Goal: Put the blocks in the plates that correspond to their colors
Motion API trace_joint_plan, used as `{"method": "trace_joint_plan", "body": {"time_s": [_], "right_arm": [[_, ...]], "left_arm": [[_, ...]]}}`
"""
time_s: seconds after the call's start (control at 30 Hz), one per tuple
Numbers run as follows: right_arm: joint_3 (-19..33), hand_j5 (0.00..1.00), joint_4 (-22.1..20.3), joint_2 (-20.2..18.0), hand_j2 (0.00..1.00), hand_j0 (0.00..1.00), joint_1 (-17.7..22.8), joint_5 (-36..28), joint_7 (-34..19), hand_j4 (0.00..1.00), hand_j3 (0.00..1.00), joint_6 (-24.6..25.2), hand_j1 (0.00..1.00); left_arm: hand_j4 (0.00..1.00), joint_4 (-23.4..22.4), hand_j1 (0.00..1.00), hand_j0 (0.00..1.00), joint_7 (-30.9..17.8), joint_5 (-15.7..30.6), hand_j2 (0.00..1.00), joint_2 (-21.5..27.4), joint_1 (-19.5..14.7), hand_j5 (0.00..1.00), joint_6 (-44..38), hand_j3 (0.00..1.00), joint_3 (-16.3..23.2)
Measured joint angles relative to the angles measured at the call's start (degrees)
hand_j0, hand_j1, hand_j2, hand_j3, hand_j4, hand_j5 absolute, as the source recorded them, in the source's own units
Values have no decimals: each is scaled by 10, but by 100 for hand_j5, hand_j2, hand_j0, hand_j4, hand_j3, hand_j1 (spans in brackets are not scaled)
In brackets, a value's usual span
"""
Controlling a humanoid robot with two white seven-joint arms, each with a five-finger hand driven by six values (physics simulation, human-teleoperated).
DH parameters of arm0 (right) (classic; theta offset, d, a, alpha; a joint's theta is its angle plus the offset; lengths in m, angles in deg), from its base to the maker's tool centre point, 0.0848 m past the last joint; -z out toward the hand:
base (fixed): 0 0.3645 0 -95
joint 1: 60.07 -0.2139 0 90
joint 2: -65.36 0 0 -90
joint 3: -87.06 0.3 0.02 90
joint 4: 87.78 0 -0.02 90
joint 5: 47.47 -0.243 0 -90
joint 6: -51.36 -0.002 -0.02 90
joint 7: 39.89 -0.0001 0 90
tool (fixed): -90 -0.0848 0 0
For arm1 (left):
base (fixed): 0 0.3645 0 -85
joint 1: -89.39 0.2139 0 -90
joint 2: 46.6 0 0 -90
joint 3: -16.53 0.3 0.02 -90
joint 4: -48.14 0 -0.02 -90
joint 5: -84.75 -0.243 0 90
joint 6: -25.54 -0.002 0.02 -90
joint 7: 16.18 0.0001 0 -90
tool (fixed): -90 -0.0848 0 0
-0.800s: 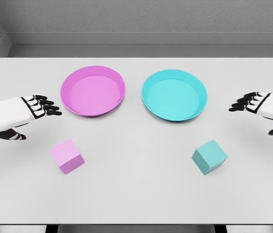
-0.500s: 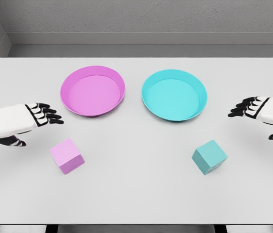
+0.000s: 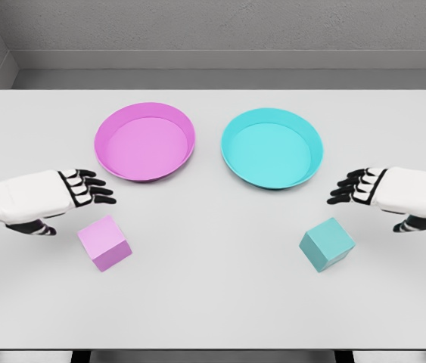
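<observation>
Left hand (image 3: 76, 193), fingers loosely extended and holding nothing, hovers just at 11 o'clock of the pink block (image 3: 104, 242); right hand (image 3: 364, 189), likewise relaxed and empty, hovers at 1 o'clock of the teal block (image 3: 326, 243). Both blocks rest on the white table (image 3: 213, 302), each apart from its hand. The pink plate (image 3: 144, 141) lies at 12 o'clock of the pink block, the teal plate (image 3: 272, 147) at 11 o'clock of the teal block; both are unfilled. The blocks appear rigid, light and smooth-faced; a pinch across two opposite flat sides, thumb against fingers, would likely hold best, since the turned corners offer poor purchase
</observation>
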Motion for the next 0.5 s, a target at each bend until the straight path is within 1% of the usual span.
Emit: {"method": "trace_joint_plan", "body": {"time_s": [0.2, 0.43, 0.5], "right_arm": [[1, 100, 0, -2, 100, 100, -4, 1, -10, 100, 100, 0, 100], [-2, 100, 0, -4, 100, 100, -7, 2, -11, 100, 100, 0, 100], [-6, 100, -1, -1, 100, 100, -23, 1, -12, 100, 100, 0, 100]], "left_arm": [[100, 0, 100, 100, -9, -13, 100, -30, -1, 100, 0, 100, 2], [100, 0, 100, 100, -12, -16, 100, -46, 0, 100, 0, 100, 4], [100, -1, 100, 100, -12, -16, 100, -47, 0, 100, 0, 100, 6]]}}
